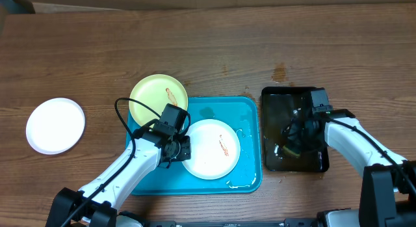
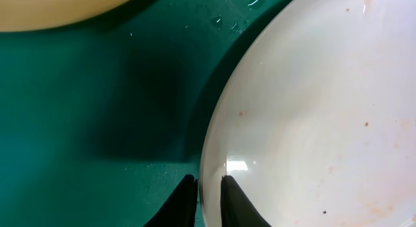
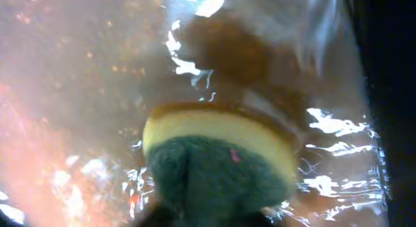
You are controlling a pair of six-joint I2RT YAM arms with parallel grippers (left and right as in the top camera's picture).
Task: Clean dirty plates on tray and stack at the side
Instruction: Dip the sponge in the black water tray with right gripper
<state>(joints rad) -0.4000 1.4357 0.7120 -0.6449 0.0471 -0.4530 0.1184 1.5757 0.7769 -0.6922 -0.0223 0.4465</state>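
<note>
On the turquoise tray (image 1: 248, 113) lies a white plate (image 1: 211, 149) with an orange-brown smear. My left gripper (image 1: 184, 149) is partly open around that plate's left rim; in the left wrist view one black finger is outside the rim and the other inside it, on the plate (image 2: 305, 110). A yellow-green plate (image 1: 158, 97), also smeared, overlaps the tray's back-left corner. Another white plate (image 1: 55, 125) rests on the table at far left. My right gripper (image 1: 292, 144) is down in the black tray (image 1: 279, 97), shut on a yellow and green sponge (image 3: 221, 162) over wet, brownish water.
The black tray stands just right of the turquoise tray, almost touching it. Water drops lie on the turquoise tray (image 2: 97, 123) near the white plate. A dark stain (image 1: 279, 73) marks the wooden table behind the black tray.
</note>
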